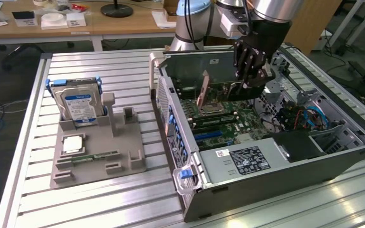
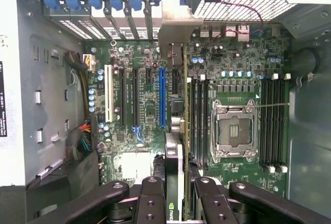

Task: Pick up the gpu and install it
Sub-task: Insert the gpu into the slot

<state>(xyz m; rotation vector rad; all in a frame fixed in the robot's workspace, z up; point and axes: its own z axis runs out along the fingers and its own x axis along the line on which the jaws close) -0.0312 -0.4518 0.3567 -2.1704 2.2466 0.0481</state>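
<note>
Gripper (image 2: 178, 190) clamped on the gpu (image 2: 174, 157), fingers (image 2: 150, 195) pressed on both faces of the card. Card hangs edge-on inside the open computer case (image 1: 169, 102), above the motherboard (image 2: 145, 110), not seated. Its silver bracket end points toward the rear wall with the blue slot tabs (image 2: 93, 0).

Exterior view, left to right:
- Slatted metal table (image 1: 106, 71), with a grey fixture tray (image 1: 129, 164) on it.
- Hard drive (image 1: 78, 102) with a blue label, upright in the tray's rear slot.
- Narrow green memory stick (image 1: 95, 156) lying flat in the tray, a pale square part (image 1: 72, 144) just behind it.
- Case lying on its side, close beside the tray.
- Power supply (image 1: 246, 159) at the near end of the case, blue cables (image 1: 309, 116) further right.

Wrist view: long blue slot (image 2: 162, 97) lies just to one side of the card's edge, memory slots and the CPU socket (image 2: 232, 131) to the other. Upright black slots crowd the board beside the blue one.
</note>
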